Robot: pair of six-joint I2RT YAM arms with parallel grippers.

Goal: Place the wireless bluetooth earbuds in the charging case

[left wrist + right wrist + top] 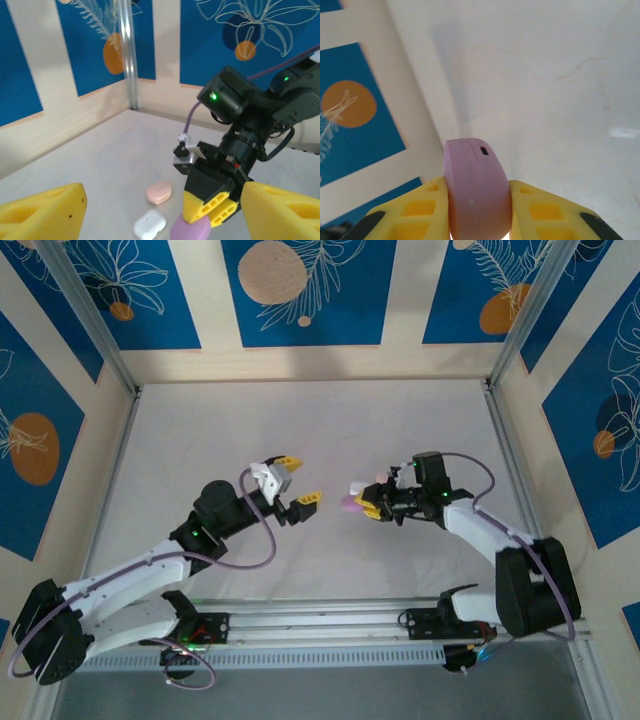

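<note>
Lilac case (pixel 477 190): looks slick, light; right jaws pinch its broad faces.
Left jaws spread near it; go gentle on your squeeze.

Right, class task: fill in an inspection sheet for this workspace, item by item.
Surface: pale table, flat.
Job's things: lilac case clamped in right tool; pink case and white case lying on table.
Clutter: nothing seen.
Tools: left tool open, holding nothing; right tool shut on lilac case.
Cables: purple cable at right wrist.
Surroundings: blue flower-print walls, metal posts.
</note>
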